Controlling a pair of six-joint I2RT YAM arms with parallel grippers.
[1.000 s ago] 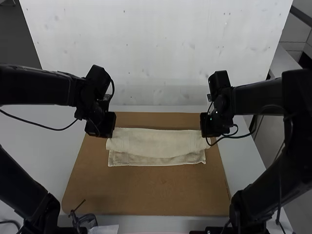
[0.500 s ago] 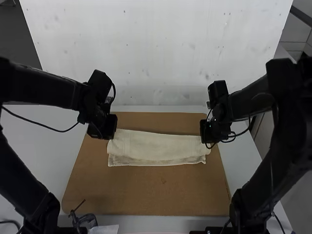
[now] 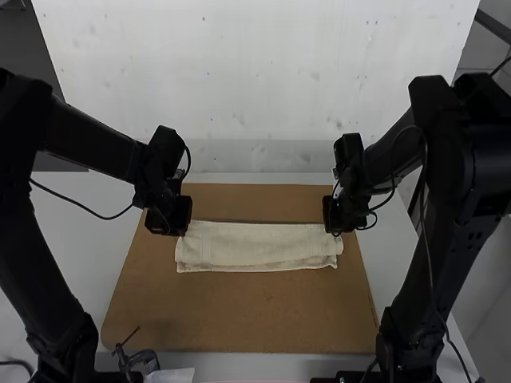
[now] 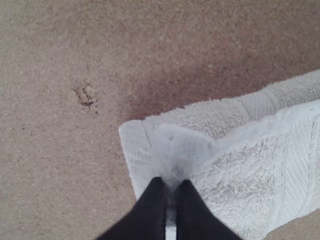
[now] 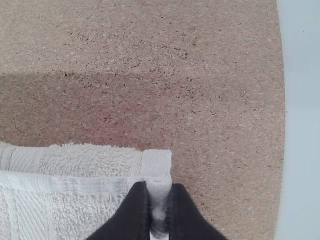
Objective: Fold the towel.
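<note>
Cream terry towel (image 3: 255,243) pinched at both ends

In the high view, the black left arm (image 3: 92,144) is bent, its forearm sloped down to the left gripper (image 3: 169,217); the black right arm (image 3: 443,191) is likewise bent, with the right gripper (image 3: 343,215) held low. The towel is stretched between them as a narrow doubled strip above the brown cork board (image 3: 267,319), a lower layer exposed along its near edge. Both sets of fingertips are hidden by the dark gripper bodies.

In the left wrist view, a corner of the upper layer is clamped by the left gripper (image 4: 171,186), slightly above the lower layer. The tips are blurred and the towel's far end is cut off.

In the right wrist view, the opposite corner is clasped by the right gripper (image 5: 158,189), beside the lower layer's corner. Much of the towel is cut off, and the number of layers gripped cannot be told.
</note>
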